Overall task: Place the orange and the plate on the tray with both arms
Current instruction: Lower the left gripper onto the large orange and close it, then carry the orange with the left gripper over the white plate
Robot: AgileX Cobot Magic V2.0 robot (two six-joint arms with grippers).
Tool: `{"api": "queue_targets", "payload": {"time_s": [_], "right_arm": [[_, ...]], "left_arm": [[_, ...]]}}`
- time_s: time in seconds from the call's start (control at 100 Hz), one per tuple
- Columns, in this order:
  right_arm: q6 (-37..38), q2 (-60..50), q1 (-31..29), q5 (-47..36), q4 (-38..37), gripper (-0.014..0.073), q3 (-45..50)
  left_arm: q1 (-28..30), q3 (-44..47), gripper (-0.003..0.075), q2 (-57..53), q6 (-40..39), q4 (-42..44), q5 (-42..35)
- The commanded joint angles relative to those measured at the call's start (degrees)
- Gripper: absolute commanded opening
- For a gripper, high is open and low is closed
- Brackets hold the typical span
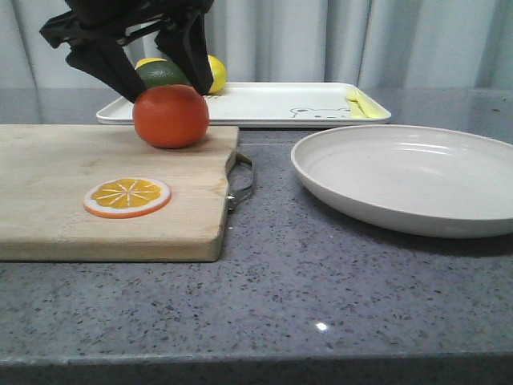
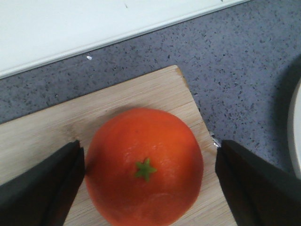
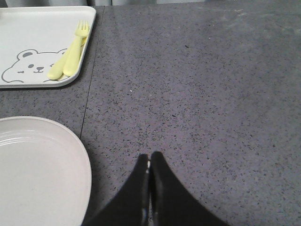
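Two things need to go on the tray (image 1: 264, 104), and neither one is there yet. The orange (image 1: 171, 115) sits on the far right part of the wooden board (image 1: 72, 172), in the upper left of the front view. The left tool (image 1: 160, 87) hangs right over it, spread wide with one finger on each side. In the left wrist view, one finger (image 2: 44, 186) is just beside the fruit and looks close to touching it, while the other finger is still apart from it. So the step in hand looks like grabbing the orange.

Next, the left tool should squeeze shut on the orange, lift it, and carry it back to the tray just behind the board. Lemons (image 1: 215, 72) and a green fruit (image 1: 163, 74) already lie at the tray's left end, so the orange needs a bare spot.

The plate (image 1: 405, 178) rests on the grey worktop (image 1: 321, 305) at the right of the front view, in front of the tray. The right tool (image 3: 149, 176) is pinched shut and holds nothing, near the plate's rim but not touching. It must open before it can grip the rim. A yellow fork (image 3: 75, 44) lies by the bear drawing (image 3: 30, 66). An orange slice (image 1: 127, 196) stays on the board.
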Motion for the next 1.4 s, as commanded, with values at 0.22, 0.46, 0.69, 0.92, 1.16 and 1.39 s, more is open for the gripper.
{"api": "queue_targets", "payload": {"time_s": [0.22,0.46,0.69,0.92,1.16,1.39], "right_arm": [[-0.15,0.12,-0.02,-4.15,-0.18,-0.0068,-2.2],[-0.15,0.12,-0.02,-4.15,-0.18,-0.0068,-2.2],[-0.15,0.12,-0.02,-4.15,-0.18,-0.0068,-2.2],[-0.15,0.12,-0.02,-4.15,-0.18,-0.0068,-2.2],[-0.15,0.12,-0.02,-4.09,-0.18,-0.0068,-2.2],[-0.15,0.12,-0.02,-2.9,-0.18,-0.0068,-2.2]], "left_arm": [[-0.4,-1.9,0.0514,-0.39,0.06,-1.14,-1.39],[-0.4,-1.9,0.037,-0.39,0.06,-1.14,-1.39],[-1.03,-3.75,0.0262,-0.39,2.08,-1.24,-0.92],[-7.52,-9.3,0.026,-0.27,4.53,-1.46,-0.01],[-16.29,-14.3,0.026,1.99,4.63,-1.46,-0.41],[-22.52,-18.99,0.026,7.8,4.63,-1.46,-0.65]]}}
